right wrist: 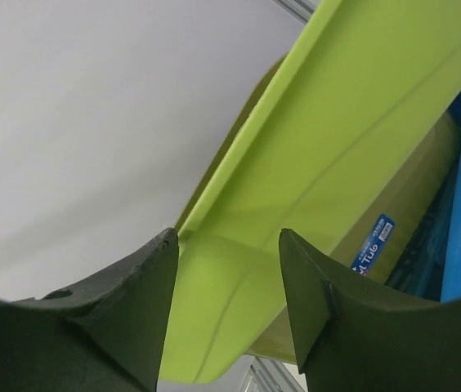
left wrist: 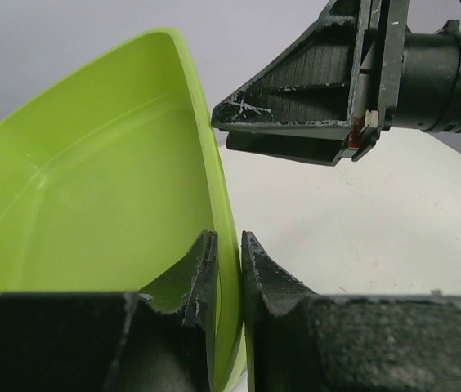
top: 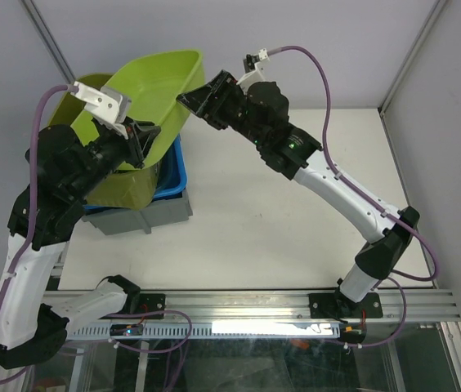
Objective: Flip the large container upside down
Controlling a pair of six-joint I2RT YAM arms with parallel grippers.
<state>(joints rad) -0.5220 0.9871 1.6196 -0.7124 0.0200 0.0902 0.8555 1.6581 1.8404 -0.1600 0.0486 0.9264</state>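
Note:
The large container (top: 158,80), a lime green tub, hangs tilted above the stack at the back left, its open side facing up and left. My left gripper (top: 142,144) is shut on the tub's side wall, one finger inside and one outside (left wrist: 226,241). In the left wrist view the tub's inside (left wrist: 91,188) fills the left half. My right gripper (top: 190,100) stands open at the tub's right corner, just outside the rim. The right wrist view shows the tub's outer corner (right wrist: 337,147) beyond the spread jaws (right wrist: 226,237). From the left wrist, the right gripper (left wrist: 222,128) points its tips at the rim.
Below the lifted tub a second green tub (top: 124,186) sits nested in a blue bin (top: 176,173) on a grey bin (top: 150,217). White table (top: 296,237) spreads to the right. Grey walls and a metal frame post (top: 410,57) bound the back and right.

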